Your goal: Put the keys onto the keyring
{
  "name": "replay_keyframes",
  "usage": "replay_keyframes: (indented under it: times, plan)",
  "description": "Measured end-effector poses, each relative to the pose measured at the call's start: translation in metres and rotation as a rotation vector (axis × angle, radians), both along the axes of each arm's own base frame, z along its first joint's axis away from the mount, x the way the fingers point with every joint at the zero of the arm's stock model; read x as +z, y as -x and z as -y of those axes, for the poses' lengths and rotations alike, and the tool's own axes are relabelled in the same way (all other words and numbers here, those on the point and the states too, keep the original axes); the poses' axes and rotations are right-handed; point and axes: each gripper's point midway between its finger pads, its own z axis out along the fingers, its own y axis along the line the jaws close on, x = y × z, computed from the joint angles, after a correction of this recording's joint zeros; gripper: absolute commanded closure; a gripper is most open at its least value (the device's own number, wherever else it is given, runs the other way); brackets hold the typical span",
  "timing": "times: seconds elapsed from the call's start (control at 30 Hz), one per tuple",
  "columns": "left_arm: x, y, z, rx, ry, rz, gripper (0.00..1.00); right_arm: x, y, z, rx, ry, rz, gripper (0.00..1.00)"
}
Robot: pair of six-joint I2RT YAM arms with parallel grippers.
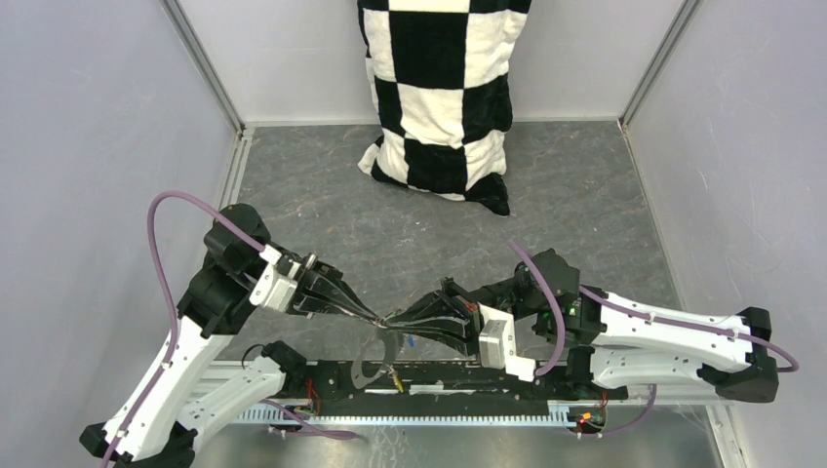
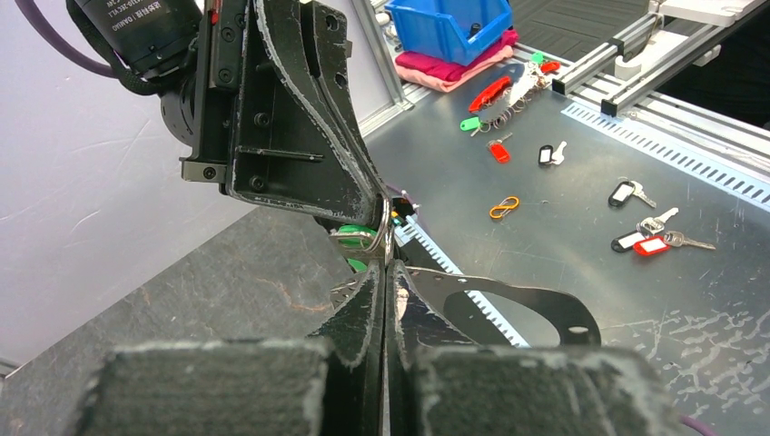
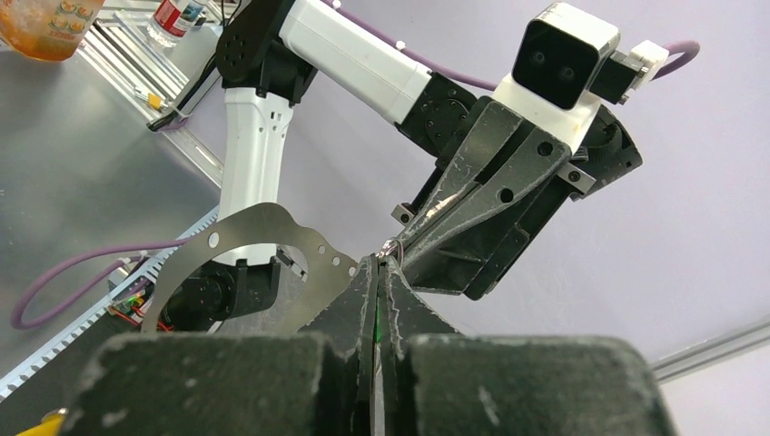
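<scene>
My two grippers meet tip to tip above the table's near edge. The left gripper [image 1: 376, 317] [image 2: 386, 271] is shut on a thin silver ring [image 2: 387, 227] of the keyring. The keyring's flat silvery-grey metal loop [image 1: 369, 361] [image 2: 518, 295] [image 3: 245, 227] hangs below and beside the tips. The right gripper [image 1: 394, 320] [image 3: 377, 265] is shut on the green key, whose head [image 2: 356, 238] shows at its tips right against the ring [image 3: 390, 246]. A blue speck [image 1: 414, 341] and a yellow speck [image 1: 397, 375] near the metal loop may be the other keys.
A black-and-white checkered cloth [image 1: 444, 97] hangs at the back wall. Grey walls close in both sides. A black rail [image 1: 468, 388] runs along the near edge. Beyond it a metal bench holds other tagged keys [image 2: 649, 238] and a blue bin [image 2: 449, 27].
</scene>
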Motion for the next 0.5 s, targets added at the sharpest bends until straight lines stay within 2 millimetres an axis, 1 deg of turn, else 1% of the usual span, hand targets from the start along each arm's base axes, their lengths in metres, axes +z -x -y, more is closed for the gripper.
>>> replay_keyframes:
  times: [0.17, 0.33, 0.5]
  plan:
    - [0.000, 0.001, -0.001, 0.000, 0.000, 0.000, 0.98, -0.002, -0.001, 0.000, -0.007, 0.012, 0.006, 0.99]
    - [0.000, 0.001, -0.001, -0.001, -0.002, -0.003, 0.98, -0.008, -0.011, 0.004, -0.077, 0.052, 0.051, 1.00]
    - [0.000, 0.001, -0.001, -0.004, -0.003, -0.004, 0.98, 0.001, -0.026, 0.007, -0.164, 0.110, 0.162, 1.00]
